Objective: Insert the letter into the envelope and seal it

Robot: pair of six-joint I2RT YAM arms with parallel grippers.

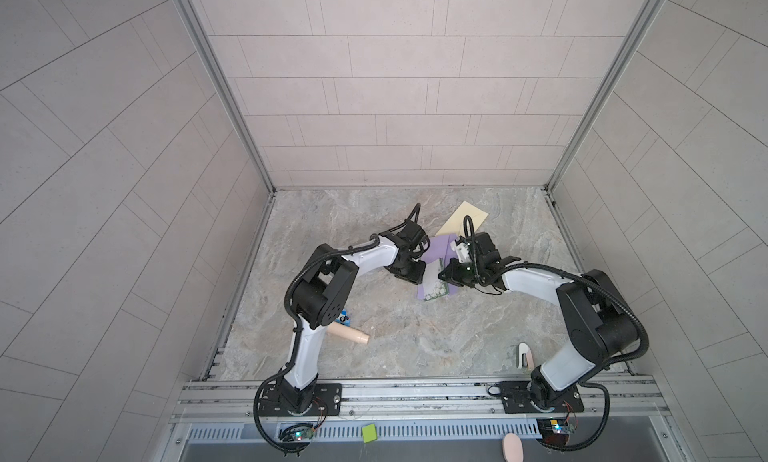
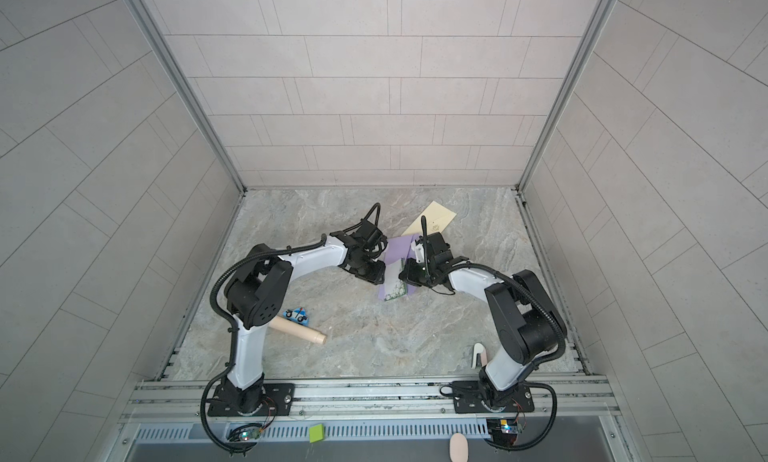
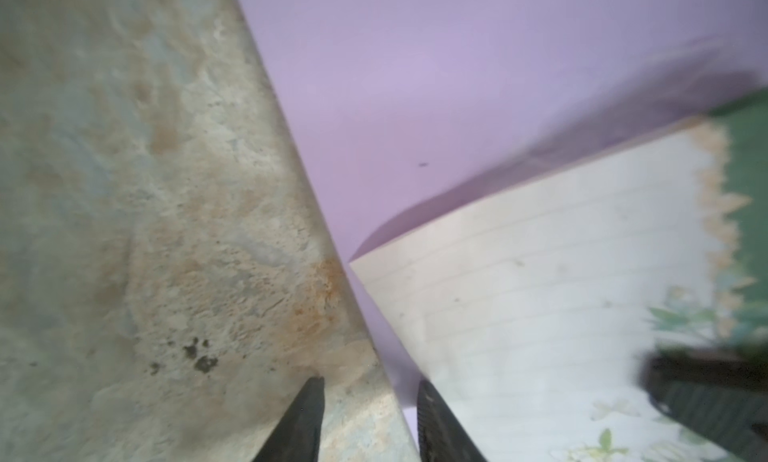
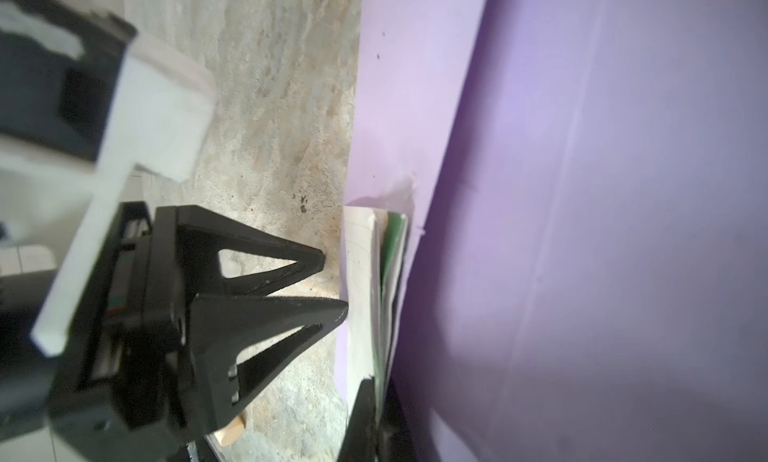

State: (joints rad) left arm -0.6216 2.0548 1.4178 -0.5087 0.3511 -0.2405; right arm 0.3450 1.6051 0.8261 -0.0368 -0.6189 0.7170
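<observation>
A lilac envelope (image 1: 437,247) (image 2: 395,251) lies mid-table in both top views. The letter (image 1: 434,282) (image 2: 394,287), a folded lined white sheet with a green floral border, rests on it, and its near end sticks out past the envelope. In the right wrist view the letter (image 4: 361,281) sits between a pale lilac layer and a darker lilac layer (image 4: 582,231) that stands up over it. My right gripper (image 4: 376,391) (image 1: 444,275) is shut on the letter's edge. At the envelope's left edge my left gripper (image 3: 370,391) (image 1: 420,273) is open, with only table between its fingers.
A cream envelope (image 1: 467,216) lies behind the lilac one. Near the left arm lie a wooden peg (image 1: 351,335) and a small blue toy (image 1: 343,317). A white object (image 1: 524,354) sits by the right arm's base. Side walls close in the marble table (image 1: 415,347).
</observation>
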